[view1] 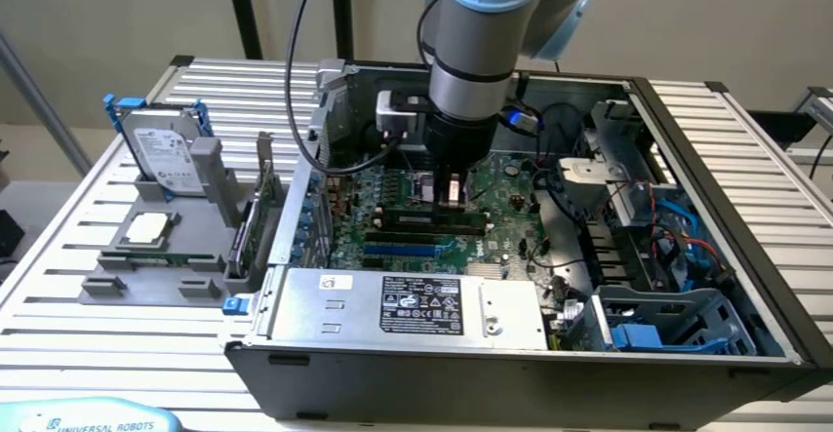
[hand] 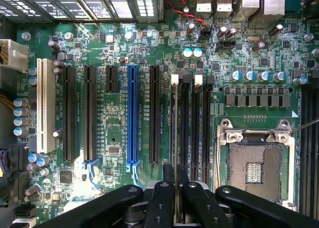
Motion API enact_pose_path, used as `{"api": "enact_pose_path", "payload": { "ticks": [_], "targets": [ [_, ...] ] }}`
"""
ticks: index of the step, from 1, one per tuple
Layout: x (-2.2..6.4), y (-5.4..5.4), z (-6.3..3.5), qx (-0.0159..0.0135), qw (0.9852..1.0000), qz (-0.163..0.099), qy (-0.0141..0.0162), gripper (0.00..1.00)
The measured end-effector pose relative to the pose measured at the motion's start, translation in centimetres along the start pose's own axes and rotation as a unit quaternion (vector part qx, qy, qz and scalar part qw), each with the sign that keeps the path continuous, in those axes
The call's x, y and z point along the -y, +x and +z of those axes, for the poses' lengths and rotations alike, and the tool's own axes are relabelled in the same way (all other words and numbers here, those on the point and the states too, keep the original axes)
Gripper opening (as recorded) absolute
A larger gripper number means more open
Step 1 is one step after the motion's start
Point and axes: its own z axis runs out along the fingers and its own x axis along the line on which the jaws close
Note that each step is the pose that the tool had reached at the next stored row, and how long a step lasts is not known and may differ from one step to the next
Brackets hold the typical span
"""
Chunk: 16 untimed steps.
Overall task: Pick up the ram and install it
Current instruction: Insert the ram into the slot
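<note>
Holder block, at the table's edge on the exterior view's left: the grey holder (view1: 156,256) carries a hard drive (view1: 167,154) standing upright, a square silver processor chip (view1: 146,227) lying flat and a green expansion card (view1: 267,213) standing on edge next to the case.
Case: the open computer case (view1: 729,208) lies on the slatted table (view1: 78,305), with the motherboard (view1: 390,208) exposed inside and the power supply (view1: 404,300) along its near wall.
Gripper: the gripper (hand: 176,208) is down inside the case over the motherboard, fingers clamped together on a thin board seen edge-on.
Ram: the ram (hand: 176,153) is held in the gripper, upright on its long edge, running along one of the black memory slots (hand: 185,118) on the side of the blue slot (hand: 131,113); its far end reaches the white latch (hand: 174,79).
Done, as I judge it: the ram is picked up and lined up over its slot.
Left, as I judge it: whether the ram is fully seated I cannot tell; the gripper has not let go, so the install is not finished.
Processor socket, beside the memory slots: the socket (hand: 254,163) stands empty.
</note>
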Motion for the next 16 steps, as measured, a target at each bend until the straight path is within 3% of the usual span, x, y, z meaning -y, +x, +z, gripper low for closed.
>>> {"api": "enact_pose_path", "payload": {
  "ticks": [5,7,8,10,16],
  "targets": [
    [-0.1,0.0,0.11,0.0,1.0,0.0,-0.0001,0.13],
    [-0.13,0.0,0.11,-0.0001,1.0,0.0,-0.0001,0.15],
    [-0.13,0.0,0.11,-0.0001,1.0,0.0,0.0,0.21],
    [-0.13,0.0,0.09,0.0,1.0,0.0,0.0,0.21],
    [-0.19,0.0,-1.24,0.0009,1.0,0.0,0.0,0.21]
  ]
}}
